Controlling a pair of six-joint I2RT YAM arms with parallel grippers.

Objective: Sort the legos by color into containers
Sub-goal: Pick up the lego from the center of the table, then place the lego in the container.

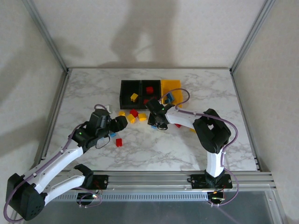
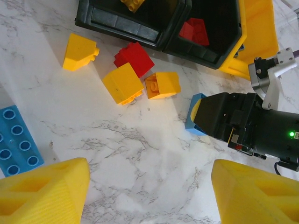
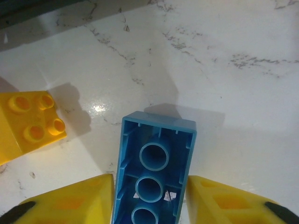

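Right arm grasping a blue lego, left arm waiting.
The left gripper [image 2: 149, 193] hangs spread and empty over the desk [image 2: 140, 154] middle, near a loose yellow lego [image 2: 122, 83] and red lego [image 2: 134, 57]. The right gripper [image 3: 152, 200] pinches an upturned blue lego [image 3: 156, 154] just before the containers [image 1: 140, 83]. Next it likely needs lifting toward the yellow bin [image 1: 172, 85] at the far edge.

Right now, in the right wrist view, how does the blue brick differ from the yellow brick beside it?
The blue brick lies hollow side up, tubes showing; the yellow brick lies on its side. The blue brick is long and narrow; the yellow brick is square, with four studs. The blue brick lies between the fingers of the right gripper; the yellow brick lies free beside them. Both are plastic building bricks.
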